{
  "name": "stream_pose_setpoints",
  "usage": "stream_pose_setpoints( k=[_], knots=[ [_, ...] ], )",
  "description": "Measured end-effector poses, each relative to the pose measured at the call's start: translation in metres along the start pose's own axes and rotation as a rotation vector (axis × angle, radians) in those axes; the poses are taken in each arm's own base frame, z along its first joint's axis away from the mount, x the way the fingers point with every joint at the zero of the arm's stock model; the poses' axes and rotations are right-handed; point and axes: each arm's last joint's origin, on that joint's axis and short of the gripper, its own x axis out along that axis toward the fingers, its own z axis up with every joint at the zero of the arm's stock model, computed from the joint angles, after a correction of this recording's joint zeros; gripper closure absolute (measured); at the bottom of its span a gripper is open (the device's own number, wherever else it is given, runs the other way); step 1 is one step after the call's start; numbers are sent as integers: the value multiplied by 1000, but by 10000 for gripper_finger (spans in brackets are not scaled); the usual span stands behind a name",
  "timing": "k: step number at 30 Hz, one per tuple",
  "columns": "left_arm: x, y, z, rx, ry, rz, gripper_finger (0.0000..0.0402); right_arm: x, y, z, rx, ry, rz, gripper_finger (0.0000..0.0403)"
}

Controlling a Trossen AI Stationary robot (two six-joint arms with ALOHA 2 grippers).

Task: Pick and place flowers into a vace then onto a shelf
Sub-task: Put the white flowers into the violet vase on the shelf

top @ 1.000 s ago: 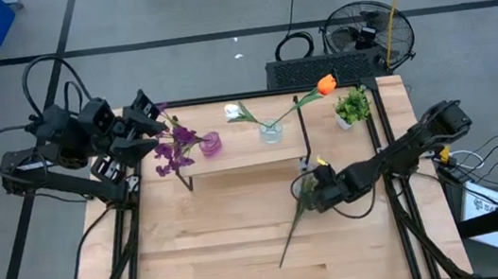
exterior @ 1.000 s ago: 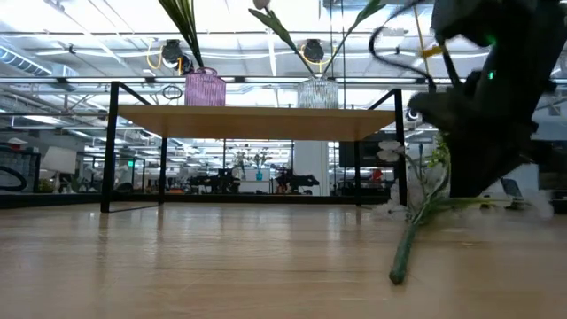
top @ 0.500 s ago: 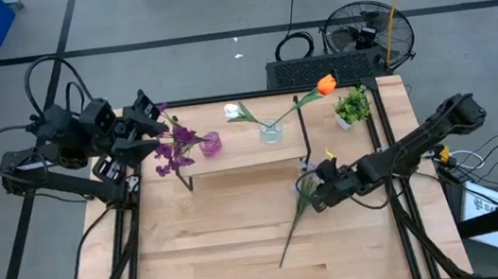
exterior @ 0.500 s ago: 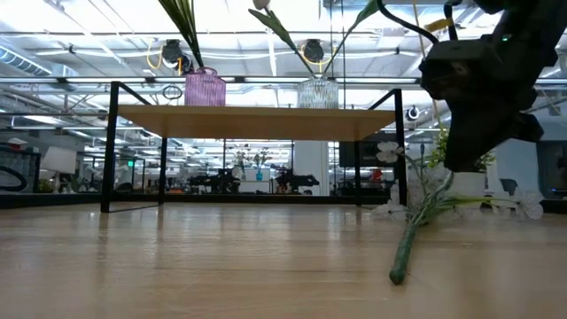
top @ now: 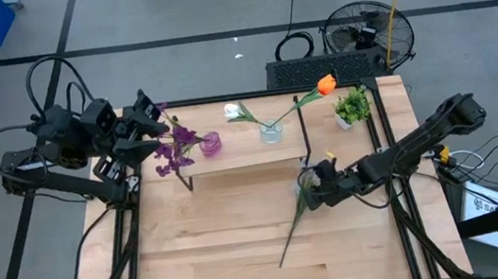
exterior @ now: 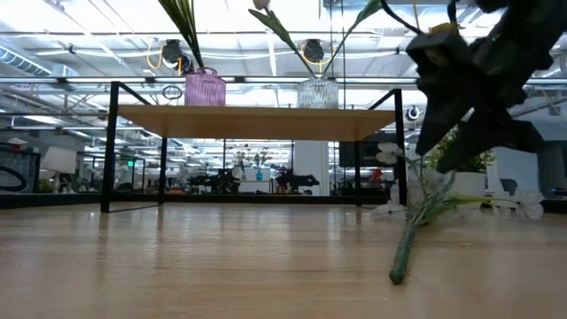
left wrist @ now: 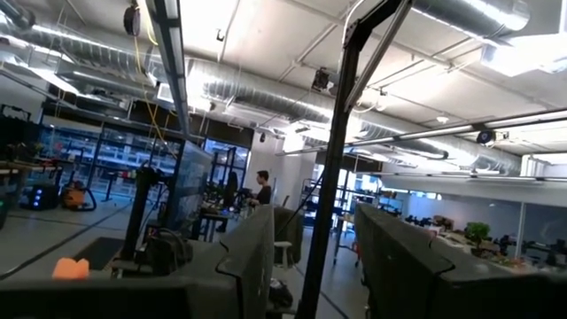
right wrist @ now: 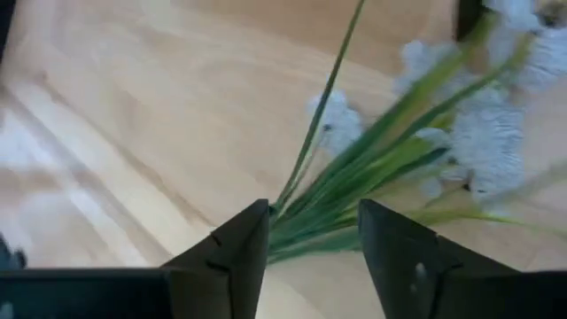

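Since a second ago the right tool [top: 310,187] has let its fingers spread apart, and they now stand open above the leafy stem of the pale white-lavender spray [top: 294,219] (in the right wrist view the green leaves show between the 2 dark fingers [right wrist: 229,252], with the blurred white blooms just beyond). That spray lies flat on the bench [top: 215,248], its stem running from the tool toward the near edge; in the low view the tool [exterior: 438,146] hangs just above the blooms while the stem end [exterior: 403,252] rests on the wood.

On the shelf [top: 241,155] stand 2 vases: a pink vase [top: 210,143] holding the dark purple cluster [top: 174,149], and a clear vase [top: 271,132] holding the white bud [top: 234,112] and the orange tulip [top: 325,84]. A small potted plant [top: 352,106] sits on the bench beside the shelf's right end.

The left tool [top: 155,130] waits at the shelf's left end, close to the purple cluster, its fingers [left wrist: 257,257] parted with nothing between them.
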Motion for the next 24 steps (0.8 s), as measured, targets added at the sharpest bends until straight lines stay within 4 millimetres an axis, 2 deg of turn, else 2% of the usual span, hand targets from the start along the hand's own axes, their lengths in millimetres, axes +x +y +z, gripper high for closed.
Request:
stream_pose_setpoints(
  k=[9,15,21,24],
  knots=[
    [0,0,-1,-2,11,3,236,10,-22,-8,136,31,-23,231],
    [0,0,-1,28,11,3,236,18,-36,-1,222,-93,-42,233],
    [0,1,-2,28,19,5,236,26,-47,3,285,-110,26,235],
    [0,1,-2,28,20,5,236,29,-54,2,287,-99,21,250]
  ],
)
